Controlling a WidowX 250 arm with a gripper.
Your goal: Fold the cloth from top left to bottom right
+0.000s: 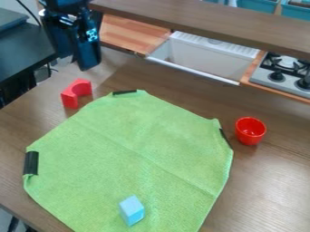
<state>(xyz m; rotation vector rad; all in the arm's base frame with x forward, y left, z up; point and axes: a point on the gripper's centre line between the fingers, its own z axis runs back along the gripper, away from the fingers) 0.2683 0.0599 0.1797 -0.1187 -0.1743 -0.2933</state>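
So the robot arm is basically all black, kinda shiny, with small pale silvery bits around the joint. The gripper is black too, pretty chunky, with broad flat sides, and there's a little patch of bright light-blue speckled marks on it.

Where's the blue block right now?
Camera view: the blue block sits on the green cloth, near its bottom edge, low and just left of centre in the picture.
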